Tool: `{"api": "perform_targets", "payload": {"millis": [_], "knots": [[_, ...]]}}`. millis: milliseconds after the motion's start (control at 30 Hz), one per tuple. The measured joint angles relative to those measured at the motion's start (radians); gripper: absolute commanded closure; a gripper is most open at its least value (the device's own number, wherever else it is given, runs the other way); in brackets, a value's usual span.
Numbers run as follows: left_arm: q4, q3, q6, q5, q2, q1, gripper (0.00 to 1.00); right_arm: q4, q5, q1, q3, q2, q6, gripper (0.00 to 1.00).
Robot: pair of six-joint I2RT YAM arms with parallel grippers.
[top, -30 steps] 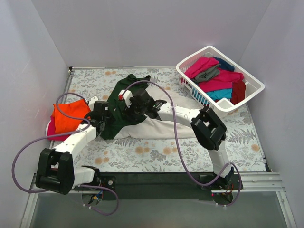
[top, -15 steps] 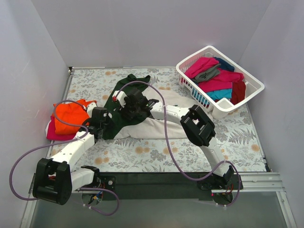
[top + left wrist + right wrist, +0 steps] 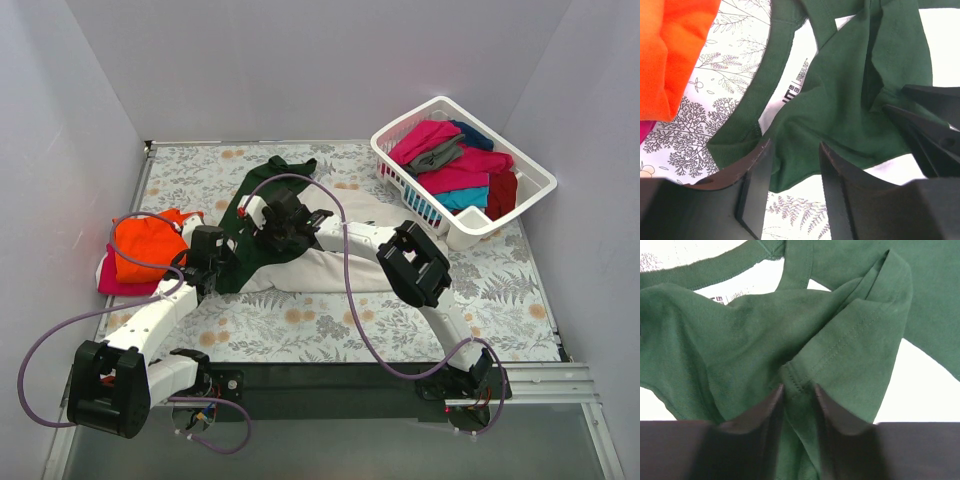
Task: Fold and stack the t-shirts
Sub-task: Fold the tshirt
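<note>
Change: over the last second the right gripper has lowered toward the cloth, while the cream-and-green t-shirt (image 3: 335, 268) keeps almost the same outline.
Meaning: judged from this, the grasp is still being set up and no fold is made yet.
Right gripper (image 3: 798, 387): closing on a raised green sleeve hem, the cloth bunched between narrow fingers.
Left gripper (image 3: 795, 146): fingers apart astride a flat green fold beside the collar, with no pinch evident.
Shirt place: mid-table on the floral table cover (image 3: 350, 325), under both wrists.
Long axis: roughly left to right, the cream body trailing right toward the basket (image 3: 438, 101).
Heading: neck and green shoulders point left, toward the stack.
Stack: orange t-shirt (image 3: 145, 245) on a magenta t-shirt (image 3: 108, 281), at the left edge, just beside the green sleeve.
Remaining t-shirts (image 3: 455, 165): heaped in the basket, far right.
</note>
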Motion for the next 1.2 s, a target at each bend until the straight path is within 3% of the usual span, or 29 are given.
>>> {"api": "perform_targets", "payload": {"millis": [33,67,133,533,1000,1100,1133,1200], "knots": [[0.0,-0.001,-0.001,0.001,0.0,0.0,0.68,-0.002,-0.001,0.0,0.0,0.002,-0.001,0.8],[0.0,-0.002,-0.003,0.002,0.0,0.0,0.7,-0.003,-0.003,0.0,0.0,0.004,-0.002,0.91],[0.0,-0.003,-0.003,0.003,0.0,0.0,0.71,-0.005,-0.003,0.0,0.0,0.01,-0.004,0.99],[-0.001,-0.011,-0.005,0.005,-0.007,0.0,0.77,-0.034,0.069,-0.022,0.043,0.027,0.039,0.99],[-0.001,-0.012,-0.006,0.005,0.006,0.0,0.77,-0.034,0.188,-0.226,0.115,0.027,0.164,0.99],[-0.002,-0.014,-0.006,0.005,0.006,0.0,0.77,-0.034,0.196,-0.237,0.116,0.027,0.182,0.81],[-0.002,-0.014,-0.006,0.005,0.006,0.0,0.77,-0.034,0.198,-0.237,0.116,0.028,0.188,0.67],[-0.002,-0.014,-0.006,0.005,0.006,0.0,0.77,-0.034,0.201,-0.238,0.116,0.028,0.197,0.58]]}}
